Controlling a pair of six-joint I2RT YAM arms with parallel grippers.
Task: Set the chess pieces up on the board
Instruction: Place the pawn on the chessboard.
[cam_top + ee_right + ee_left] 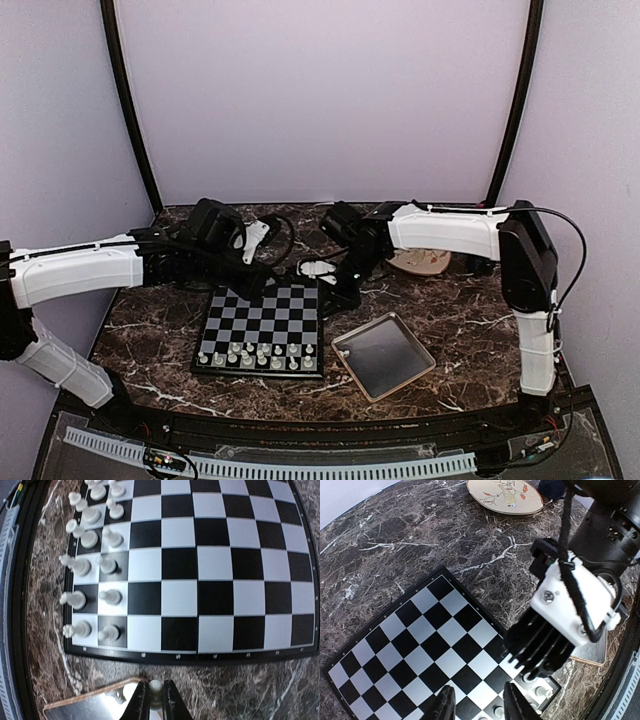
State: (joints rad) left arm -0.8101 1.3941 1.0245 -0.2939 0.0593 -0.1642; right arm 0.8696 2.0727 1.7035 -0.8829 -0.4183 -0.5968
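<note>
Right wrist view: right gripper (155,700) pinching one piece (156,686) at tray (75,712) rim, right of board (215,597). Two near rows of pieces (107,565) nearly full; seemingly few left. Left gripper (477,702) parted, empty, above board.

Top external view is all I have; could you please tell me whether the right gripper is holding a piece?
Observer: Yes. The right wrist view shows the right gripper shut on a white chess piece, just off the edge of the board.
Operator: Thank you. Is the left gripper carrying anything?
Observer: No. The left wrist view shows the left gripper open, with only board squares and the tops of standing pieces between its fingers.
Operator: Is the held piece near the tray?
Observer: Yes, the rim of the tray ends right beside the right gripper in its wrist view.
</note>
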